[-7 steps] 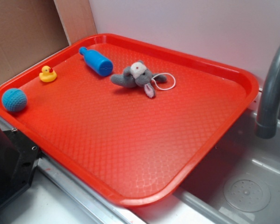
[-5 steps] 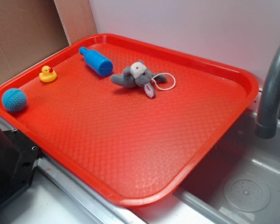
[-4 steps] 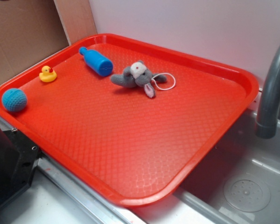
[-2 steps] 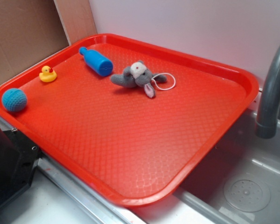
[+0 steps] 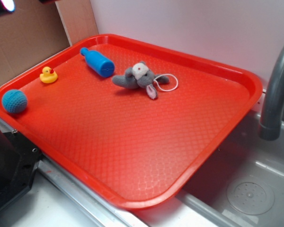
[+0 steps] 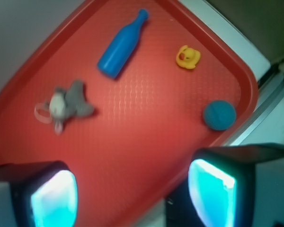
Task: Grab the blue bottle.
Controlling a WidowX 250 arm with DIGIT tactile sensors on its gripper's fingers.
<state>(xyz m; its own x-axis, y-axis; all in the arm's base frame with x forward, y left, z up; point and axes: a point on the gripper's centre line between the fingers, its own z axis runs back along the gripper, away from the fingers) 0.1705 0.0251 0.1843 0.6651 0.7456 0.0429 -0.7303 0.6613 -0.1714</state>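
The blue bottle (image 5: 97, 62) lies on its side at the far left of the red tray (image 5: 236, 75), cap toward the back corner. It also shows in the wrist view (image 6: 121, 44), at the top, well ahead of my gripper. My gripper (image 6: 132, 194) is open and empty, high above the tray's near edge; its two pads (image 6: 54, 201) glow cyan at the bottom of the wrist view. In the exterior view only a dark tip of it (image 5: 2, 5) shows at the top left corner.
A grey plush mouse (image 5: 139, 78) lies just right of the bottle. A yellow rubber duck (image 5: 48, 75) and a teal crocheted ball (image 5: 14, 101) sit by the tray's left rim. A grey faucet (image 5: 274, 90) and sink basin (image 5: 251, 194) lie to the right.
A dark part of the gripper has come into the exterior view at the top left corner. The objects on the tray have not moved.
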